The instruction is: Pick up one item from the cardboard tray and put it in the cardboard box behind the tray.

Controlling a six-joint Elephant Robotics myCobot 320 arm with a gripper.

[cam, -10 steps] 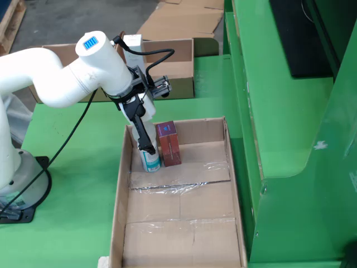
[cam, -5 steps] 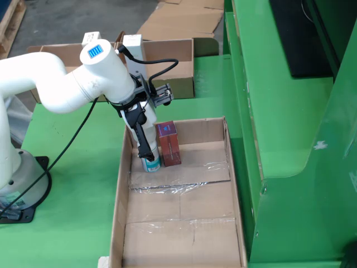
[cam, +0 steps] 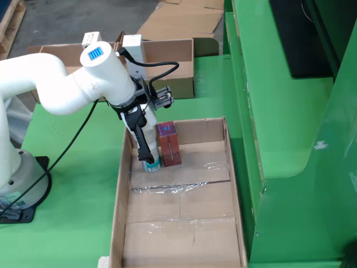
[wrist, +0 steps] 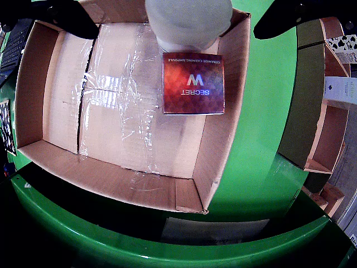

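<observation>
Bottle (cam: 152, 163): we see only its lower part; the gripper (cam: 146, 154) covers the rest.
Bottle cap, wrist view: blurred, cut off at top.
Jaw contact: we cannot tell.
Tray (cam: 120, 206): near end cropped.

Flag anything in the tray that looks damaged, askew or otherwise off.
Nothing is spilled or toppled. The cardboard tray floor is patched: clear tape lies wrinkled and puckered over a split between the flaps. The red box stands upright beside the white bottle, which the hand straddles.
</observation>
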